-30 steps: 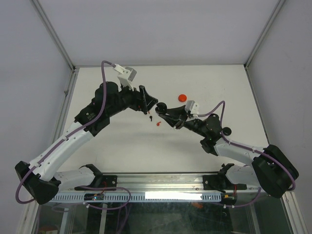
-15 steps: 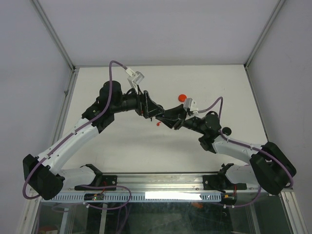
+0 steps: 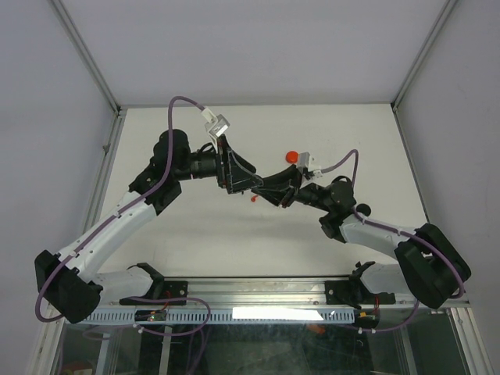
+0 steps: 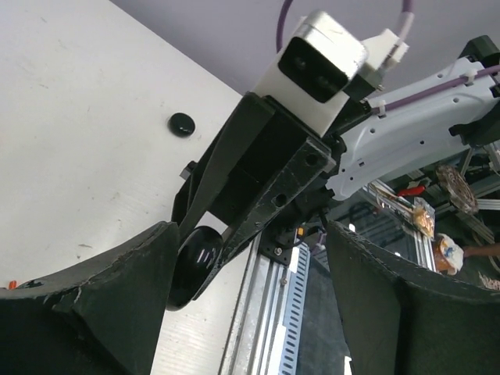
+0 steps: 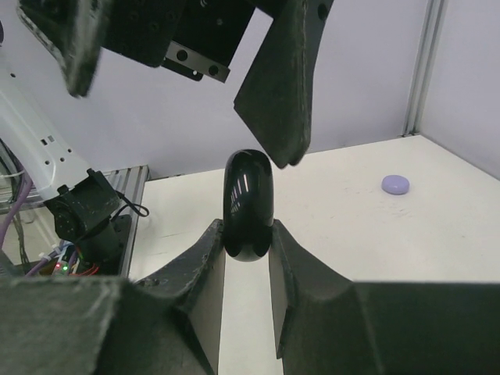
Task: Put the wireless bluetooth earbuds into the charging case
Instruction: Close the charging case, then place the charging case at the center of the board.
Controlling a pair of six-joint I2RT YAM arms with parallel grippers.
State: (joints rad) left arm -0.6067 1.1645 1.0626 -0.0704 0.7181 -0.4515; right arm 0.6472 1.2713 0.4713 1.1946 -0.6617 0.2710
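one black charging case (image 5: 248, 199) sits clamped in the right gripper (image 5: 246, 236), left gripper (image 4: 250, 234) jaws apart just beside it.

Glossy plastic on the black case (image 5: 248, 205), mirror-smooth with bright glints. Matt, grainy black plastic with scuffed edges on the fingers (image 4: 109, 305) of the left gripper (image 4: 250, 230). Smooth matt off-white on the table (image 5: 351, 211). Satin plastic on the lavender case (image 5: 395, 184).
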